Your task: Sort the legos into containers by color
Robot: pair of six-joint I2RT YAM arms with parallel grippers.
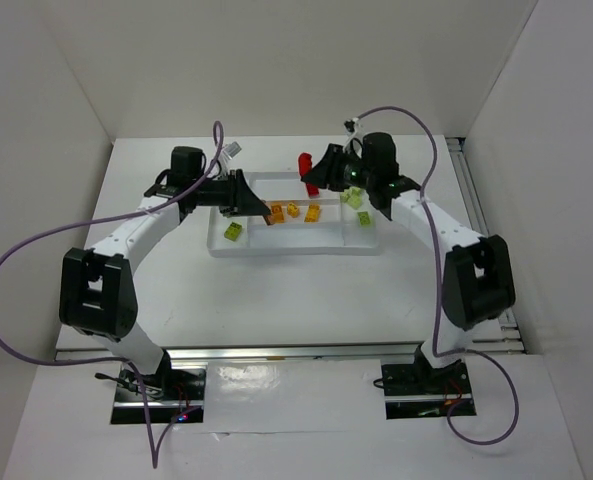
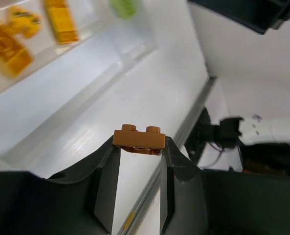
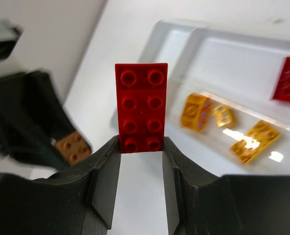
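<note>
Pinching studded red brick (image 3: 141, 107), orange brick (image 2: 138, 140)

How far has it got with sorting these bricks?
Partly done: orange bricks lie together in one compartment of the tray, a red brick in another. In hand: left gripper holds an orange brick, right gripper a long red brick. Left: dropping both, and perhaps the lime bricks at opposite tray ends.
</note>
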